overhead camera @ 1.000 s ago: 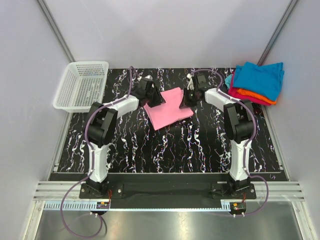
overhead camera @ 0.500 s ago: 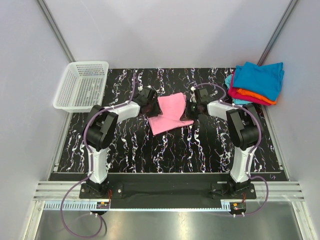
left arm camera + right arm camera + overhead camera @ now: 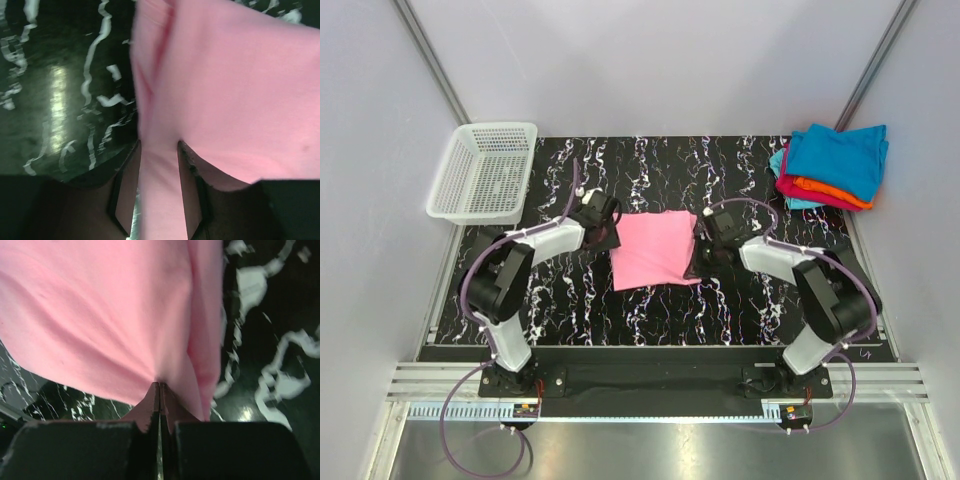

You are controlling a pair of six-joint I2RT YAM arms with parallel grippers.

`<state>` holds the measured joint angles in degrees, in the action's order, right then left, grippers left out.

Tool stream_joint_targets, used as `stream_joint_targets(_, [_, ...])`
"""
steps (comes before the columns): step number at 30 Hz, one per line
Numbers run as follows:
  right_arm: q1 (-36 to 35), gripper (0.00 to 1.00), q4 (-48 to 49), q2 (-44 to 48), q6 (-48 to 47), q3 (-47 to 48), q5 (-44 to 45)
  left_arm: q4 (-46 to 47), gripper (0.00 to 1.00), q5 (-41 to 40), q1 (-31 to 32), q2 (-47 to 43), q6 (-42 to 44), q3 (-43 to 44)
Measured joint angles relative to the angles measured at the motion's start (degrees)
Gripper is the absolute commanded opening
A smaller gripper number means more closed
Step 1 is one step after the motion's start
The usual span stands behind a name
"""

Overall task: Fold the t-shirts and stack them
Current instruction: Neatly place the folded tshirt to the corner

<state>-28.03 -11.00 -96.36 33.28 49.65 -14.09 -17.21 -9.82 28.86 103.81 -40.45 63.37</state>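
The bright pink t-shirt (image 3: 655, 250) lies folded in a rough square at the middle of the black marbled table. My left gripper (image 3: 613, 236) is at its left edge, part open around a bunch of the pink cloth (image 3: 159, 185) that runs between the fingers. My right gripper (image 3: 697, 253) is at its right edge, its jaws pressed together on the pink cloth (image 3: 125, 315). A stack of folded t-shirts (image 3: 830, 165), teal-blue on top with orange and magenta under it, sits at the far right corner.
A white plastic mesh basket (image 3: 485, 170) stands at the far left corner. The table's black marbled top (image 3: 650, 310) shows in front of the shirt. Grey walls close in the sides and back.
Both grippers moved toward me with the pink t-shirt, drawing it from a tilted, lifted shape into a flat square nearer the table's middle.
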Motion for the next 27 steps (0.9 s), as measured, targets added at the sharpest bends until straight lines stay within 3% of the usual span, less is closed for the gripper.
stream_joint_targets(2, [0.0,0.01,-2.49,3.48,0.11,-1.9,1.22,-1.51,0.42,-1.09,-0.22,-1.9,0.44,-1.75])
stream_joint_targets(9, [-0.02,0.4,-11.78,20.55,-0.48,-4.22,8.66,-4.83,0.43,-2.14,-0.46,-14.27,1.2,-5.68])
stream_joint_targets(10, [-0.02,0.56,-12.13,21.88,-0.9,-3.93,9.68,-4.98,0.43,-1.95,-0.46,-16.55,1.2,-5.9])
stream_joint_targets(14, [0.0,0.8,-13.07,19.71,-3.76,-1.09,13.42,-4.33,0.43,-0.7,-0.46,-23.15,1.14,-7.89])
stream_joint_targets(17, [0.02,0.81,-12.31,13.33,-6.84,2.4,14.23,-4.31,0.43,0.7,-0.46,-27.08,0.72,-10.88])
stream_joint_targets(22, [0.79,0.75,-8.11,2.38,-12.09,6.6,13.4,-5.57,0.44,2.75,-0.46,-35.47,-0.22,-17.22])
stream_joint_targets(27, [5.73,0.7,-1.95,-4.33,-15.52,9.22,7.74,-7.43,0.45,3.26,-0.46,-42.99,-0.57,-19.47])
